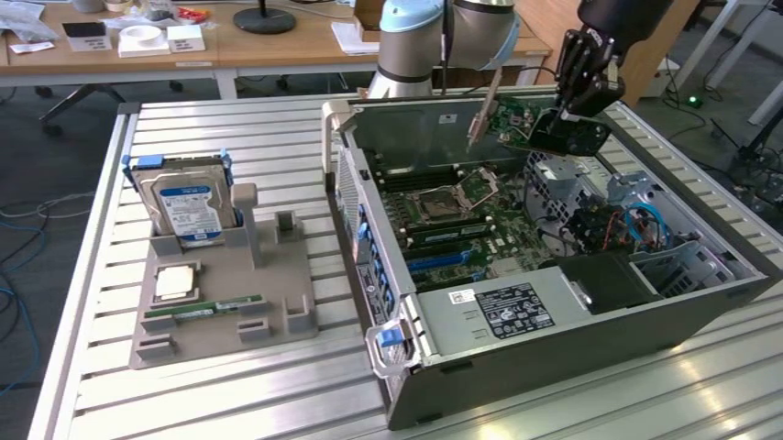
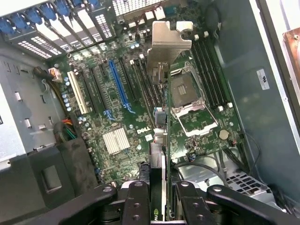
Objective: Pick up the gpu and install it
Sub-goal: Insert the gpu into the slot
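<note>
The jaws are closed on the gpu, and the two black fingers press it from both sides. In the wrist view the card is seen edge-on, running away from the gripper, with its silver bracket at the far end.

In the exterior view the gripper holds the gpu in the air, tilted, over the back part of the open case. The card does not touch the motherboard. Below it in the wrist view lie the motherboard, the empty socket and a long blue slot.

Toward the exterior view's left, close beside the case, a grey tray rests on the table. A hard drive stands upright in the tray and a RAM stick lies flat in it.
</note>
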Robot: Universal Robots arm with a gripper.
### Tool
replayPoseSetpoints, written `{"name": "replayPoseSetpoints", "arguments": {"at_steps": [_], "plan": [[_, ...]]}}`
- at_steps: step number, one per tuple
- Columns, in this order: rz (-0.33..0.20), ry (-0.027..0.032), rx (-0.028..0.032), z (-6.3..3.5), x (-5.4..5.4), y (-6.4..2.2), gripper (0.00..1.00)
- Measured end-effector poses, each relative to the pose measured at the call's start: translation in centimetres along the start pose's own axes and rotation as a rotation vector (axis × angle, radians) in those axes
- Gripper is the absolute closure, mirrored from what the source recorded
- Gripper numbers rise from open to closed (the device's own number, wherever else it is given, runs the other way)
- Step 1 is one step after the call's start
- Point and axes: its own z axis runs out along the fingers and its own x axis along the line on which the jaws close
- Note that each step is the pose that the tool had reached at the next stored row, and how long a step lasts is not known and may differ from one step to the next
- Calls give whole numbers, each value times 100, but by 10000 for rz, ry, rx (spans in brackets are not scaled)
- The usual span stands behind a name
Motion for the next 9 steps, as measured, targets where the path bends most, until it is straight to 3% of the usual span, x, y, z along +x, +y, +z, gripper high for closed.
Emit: {"name": "replayPoseSetpoints", "arguments": {"at_steps": [9], "plan": [[-14,1,0,0,0,0,74]]}}
